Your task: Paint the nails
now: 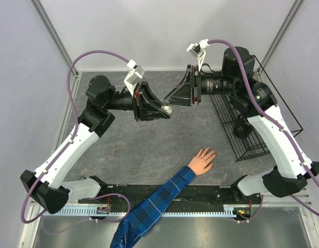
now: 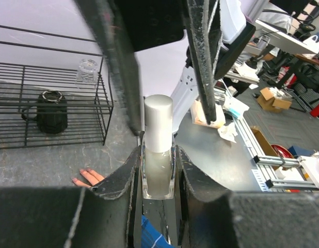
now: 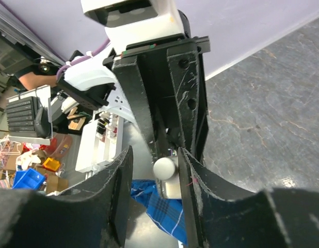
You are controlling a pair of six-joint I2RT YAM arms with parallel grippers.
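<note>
My left gripper (image 1: 160,110) is shut on a clear nail polish bottle (image 2: 158,168) with a silver-white cap (image 2: 158,123), held above the table. My right gripper (image 1: 172,101) faces it, open, with its fingers (image 2: 203,62) on either side of the cap. In the right wrist view the cap (image 3: 164,168) sits between the jaws of my right gripper (image 3: 154,173), close to one finger and with a gap to the other. A light-skinned hand (image 1: 202,160) with a blue plaid sleeve (image 1: 159,201) lies flat on the table below. Its nails are too small to make out.
A black wire rack (image 1: 242,129) stands at the right, holding a black mug (image 2: 51,111) and a clear glass (image 2: 88,70). A black rail (image 1: 201,194) runs along the near edge. The table (image 1: 149,150) is grey stone-patterned.
</note>
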